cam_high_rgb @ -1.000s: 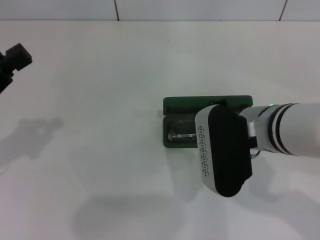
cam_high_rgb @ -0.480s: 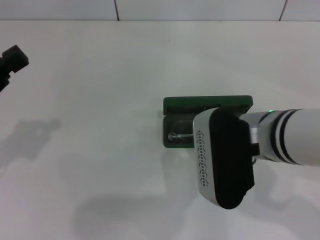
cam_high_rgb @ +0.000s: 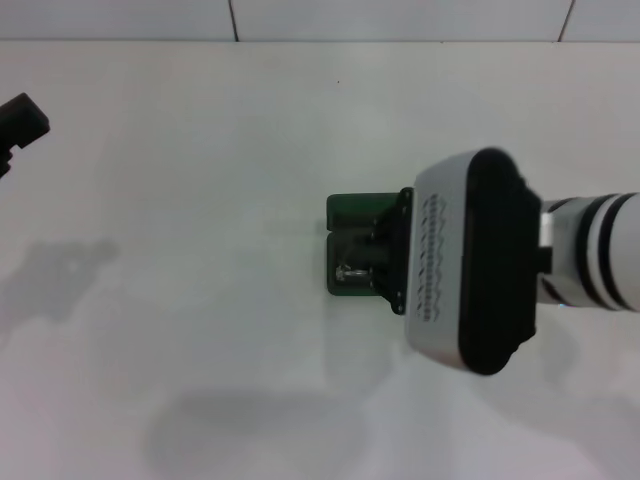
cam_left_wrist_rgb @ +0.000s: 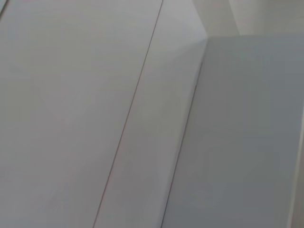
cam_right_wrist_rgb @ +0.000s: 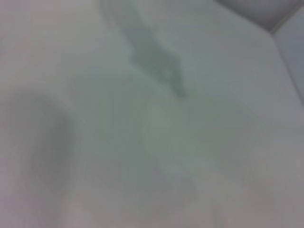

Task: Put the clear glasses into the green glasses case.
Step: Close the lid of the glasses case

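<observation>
A: What takes up most of the head view?
B: The white table (cam_high_rgb: 200,300), then the right arm (cam_high_rgb: 590,265) reaching in from the right edge. Its bulky wrist housing hangs over the middle of the green glasses case (cam_high_rgb: 352,213).

A: How does the case lie?
B: Open, its long axis running left to right across the table, lid on the far side. Only its left end shows beyond the arm.

A: And the clear glasses (cam_high_rgb: 352,270)?
B: Inside the near half of the case; a glint of one end shows at the left end, pointing left.

A: The right gripper (cam_high_rgb: 385,262)?
B: Dark parts sit over the case; whether the fingers are spread or pressed together, I cannot tell.

A: The left gripper (cam_high_rgb: 18,122)?
B: At the far left edge, well apart; same, cannot tell.
</observation>
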Tool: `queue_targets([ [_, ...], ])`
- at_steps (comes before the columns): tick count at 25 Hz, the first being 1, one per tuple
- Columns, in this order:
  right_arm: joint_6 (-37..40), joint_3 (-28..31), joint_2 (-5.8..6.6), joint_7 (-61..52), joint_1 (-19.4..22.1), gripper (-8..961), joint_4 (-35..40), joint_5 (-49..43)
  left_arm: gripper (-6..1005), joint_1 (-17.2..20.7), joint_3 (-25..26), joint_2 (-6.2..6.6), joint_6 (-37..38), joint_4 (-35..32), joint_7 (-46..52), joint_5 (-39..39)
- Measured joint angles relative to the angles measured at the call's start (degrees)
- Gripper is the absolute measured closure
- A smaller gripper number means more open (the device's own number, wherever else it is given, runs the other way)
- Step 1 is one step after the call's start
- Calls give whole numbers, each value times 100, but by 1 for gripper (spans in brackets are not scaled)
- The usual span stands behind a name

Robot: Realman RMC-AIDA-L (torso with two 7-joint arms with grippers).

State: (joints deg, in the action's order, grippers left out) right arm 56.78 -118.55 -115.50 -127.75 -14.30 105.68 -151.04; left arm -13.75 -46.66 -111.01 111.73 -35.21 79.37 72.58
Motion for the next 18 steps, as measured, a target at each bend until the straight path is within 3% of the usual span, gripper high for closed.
queue_targets([
  [5, 295, 526, 11, 199, 194, 778, 212, 729, 955, -26, 0, 17, 0, -3, 86, 1],
  [8, 610, 1142, 22, 527, 338, 779, 275, 1498, 955, -30, 0, 35, 0, -4, 109, 24],
  [13, 1457, 2689, 67, 1361, 599, 780, 207, 3345, 955, -130, -1, 47, -32, -4, 260, 51],
  [18, 2369, 4469, 77, 2357, 829, 781, -396, 5030, 954, -331, -8, 25, -95, -4, 383, 232],
])
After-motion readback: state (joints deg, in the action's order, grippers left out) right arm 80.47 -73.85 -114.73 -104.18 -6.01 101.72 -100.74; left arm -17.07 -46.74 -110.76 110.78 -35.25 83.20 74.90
